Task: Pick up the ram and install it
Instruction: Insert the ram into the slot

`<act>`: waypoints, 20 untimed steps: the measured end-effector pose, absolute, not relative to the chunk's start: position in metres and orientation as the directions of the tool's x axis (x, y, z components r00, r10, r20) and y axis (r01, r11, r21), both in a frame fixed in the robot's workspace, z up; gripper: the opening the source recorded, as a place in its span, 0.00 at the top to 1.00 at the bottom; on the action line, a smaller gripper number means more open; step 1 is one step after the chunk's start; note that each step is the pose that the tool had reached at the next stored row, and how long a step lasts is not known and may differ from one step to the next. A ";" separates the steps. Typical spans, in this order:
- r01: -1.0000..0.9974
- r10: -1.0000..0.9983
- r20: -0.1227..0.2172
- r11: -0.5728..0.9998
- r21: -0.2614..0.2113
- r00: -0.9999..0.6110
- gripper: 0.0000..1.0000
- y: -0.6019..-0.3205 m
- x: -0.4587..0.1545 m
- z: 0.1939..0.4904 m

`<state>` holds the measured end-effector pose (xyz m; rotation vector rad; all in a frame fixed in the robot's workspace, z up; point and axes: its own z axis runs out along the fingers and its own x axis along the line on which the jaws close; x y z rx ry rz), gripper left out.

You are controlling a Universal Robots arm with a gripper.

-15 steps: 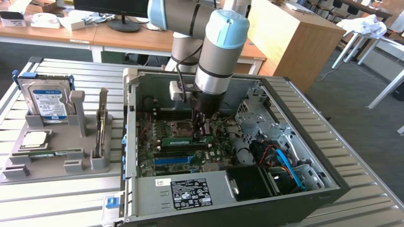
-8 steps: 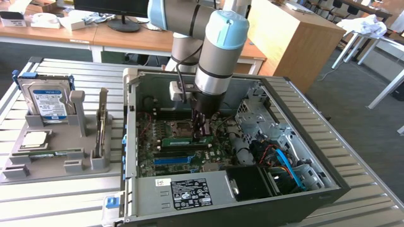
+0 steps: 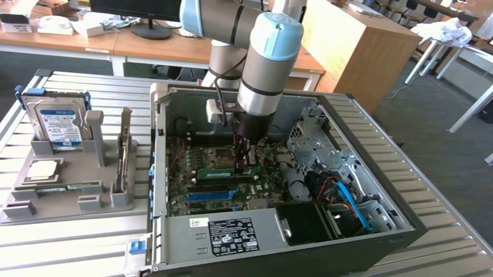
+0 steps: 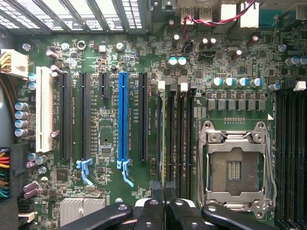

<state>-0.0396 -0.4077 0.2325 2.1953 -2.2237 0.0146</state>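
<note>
In the exterior view the black pincer (image 3: 245, 163) reaches down into the open grey metal computer case (image 3: 158, 144). Its jaws are nearly together on the long, thin green ram stick (image 3: 223, 171), which lies level at the fingertips, close above the green motherboard (image 3: 204, 193). In the wrist view the black fingers (image 4: 149, 215) stand pinched over the dark memory slots (image 4: 175, 139), with the square silver processor socket (image 4: 235, 165) just beside them.
</note>
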 end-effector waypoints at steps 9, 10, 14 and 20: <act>-1.000 -1.000 0.018 0.013 0.005 -0.013 0.88 -0.409 -0.040 0.232; -1.000 -1.000 0.018 0.013 0.005 -0.013 0.88 -0.409 -0.040 0.231; -1.000 -1.000 0.019 0.013 0.005 -0.013 0.88 -0.409 -0.040 0.231; -1.000 -1.000 0.018 0.013 0.005 -0.013 0.88 -0.409 -0.040 0.230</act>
